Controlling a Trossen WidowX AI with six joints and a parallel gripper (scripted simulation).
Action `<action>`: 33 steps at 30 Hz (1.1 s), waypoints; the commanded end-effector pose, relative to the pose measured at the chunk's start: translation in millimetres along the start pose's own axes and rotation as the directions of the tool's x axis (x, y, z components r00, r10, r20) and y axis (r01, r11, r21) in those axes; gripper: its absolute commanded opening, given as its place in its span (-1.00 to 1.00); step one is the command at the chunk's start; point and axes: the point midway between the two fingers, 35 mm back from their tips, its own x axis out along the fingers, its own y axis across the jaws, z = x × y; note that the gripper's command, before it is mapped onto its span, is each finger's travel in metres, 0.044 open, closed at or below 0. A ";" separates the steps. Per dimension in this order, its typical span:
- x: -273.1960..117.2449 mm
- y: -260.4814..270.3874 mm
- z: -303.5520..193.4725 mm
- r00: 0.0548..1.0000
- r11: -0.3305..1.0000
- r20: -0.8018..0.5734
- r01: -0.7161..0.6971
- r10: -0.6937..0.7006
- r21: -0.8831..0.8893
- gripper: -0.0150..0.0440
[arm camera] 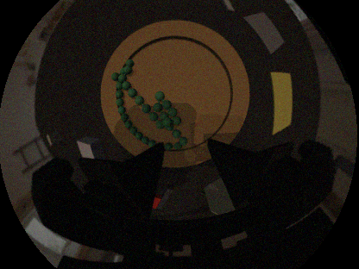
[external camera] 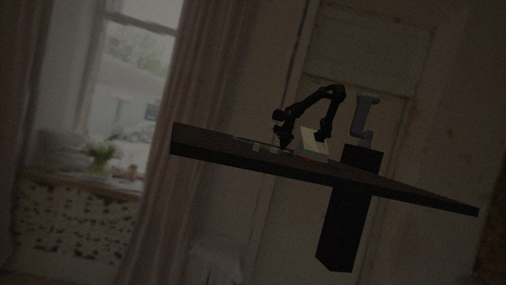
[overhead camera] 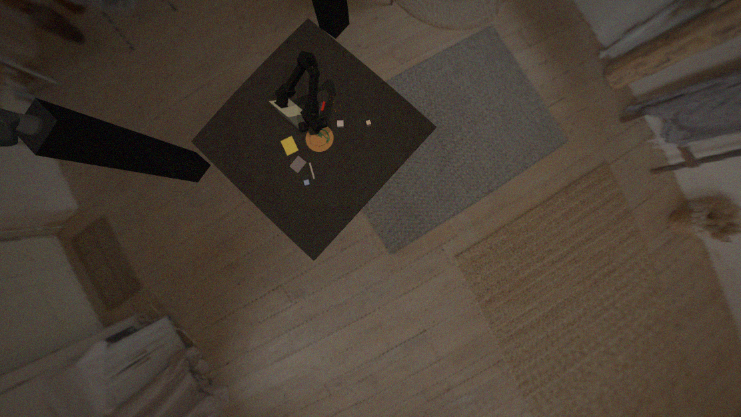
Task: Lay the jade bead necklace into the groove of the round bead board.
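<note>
The round orange-brown bead board [overhead camera: 313,146] [arm camera: 241,86] lies on the table, with a dark ring groove. The green jade necklace [arm camera: 139,100] is on it. In the wrist view, one run of beads follows the groove along the left and lower left. A second strand crosses inside the ring to a bunched cluster left of and below the centre, and a few beads sit outside the groove at the upper left. My gripper [arm camera: 185,144] [external camera: 283,147] is open, its tips low over the board's near edge. Beads at the groove's bottom lie close to the left fingertip; nothing is gripped.
A yellow block [overhead camera: 289,145] [arm camera: 282,103] and a grey-pink square [overhead camera: 297,164] [arm camera: 265,32] lie beside the board. A pink block [overhead camera: 340,123] [arm camera: 85,149] is on the other side. A red piece [overhead camera: 322,106] and a pale sloped box [overhead camera: 288,108] are near the arm.
</note>
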 end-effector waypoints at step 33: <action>-13.3 -3.5 -2.6 1.000 1.000 -0.011 0.003 -0.003 0.011 1.00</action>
